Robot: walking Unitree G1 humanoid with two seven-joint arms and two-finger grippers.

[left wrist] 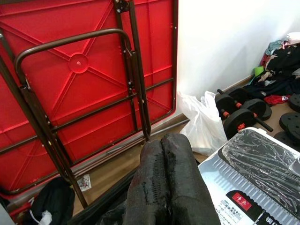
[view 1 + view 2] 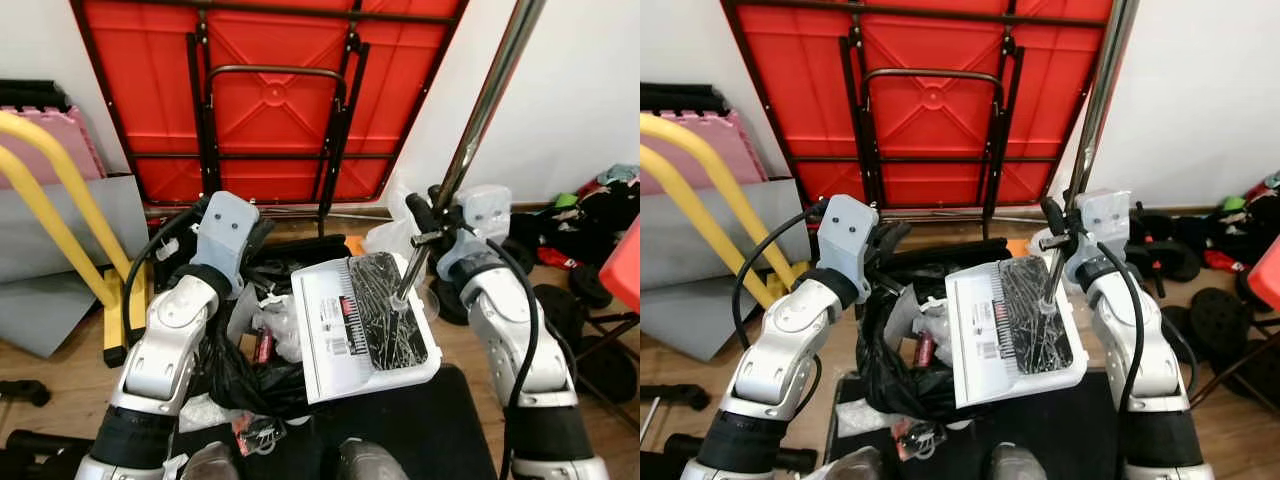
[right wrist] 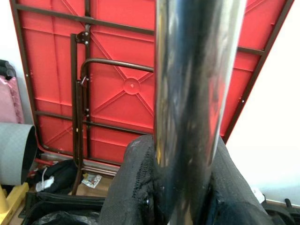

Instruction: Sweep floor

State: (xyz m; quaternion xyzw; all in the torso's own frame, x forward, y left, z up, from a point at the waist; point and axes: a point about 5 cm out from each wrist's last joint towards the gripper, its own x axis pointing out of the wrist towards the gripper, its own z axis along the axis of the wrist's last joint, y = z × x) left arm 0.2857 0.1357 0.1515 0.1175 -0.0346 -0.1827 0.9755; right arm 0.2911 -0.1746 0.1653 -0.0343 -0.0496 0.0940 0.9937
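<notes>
Over the black rubbish bag point(image 2: 245, 375), the white dustpan point(image 2: 1015, 330) hung tilted, a black broom head wrapped in clear plastic in its tray.

The right gripper point(image 2: 428, 232) clenched the chrome pole point(image 2: 478, 125) low down; rigid, light, probably slick, so that low hold suited. The left gripper point(image 1: 171, 187), fingers pressed together and empty, reached toward the bag's rim.

Clutter round the red table point(image 2: 265, 95)
Yellow frame point(image 2: 60, 190) and pink mat point(image 2: 60, 135) left of table; dumbbells point(image 1: 241, 112), white bag point(image 1: 204, 122) to its right.
</notes>
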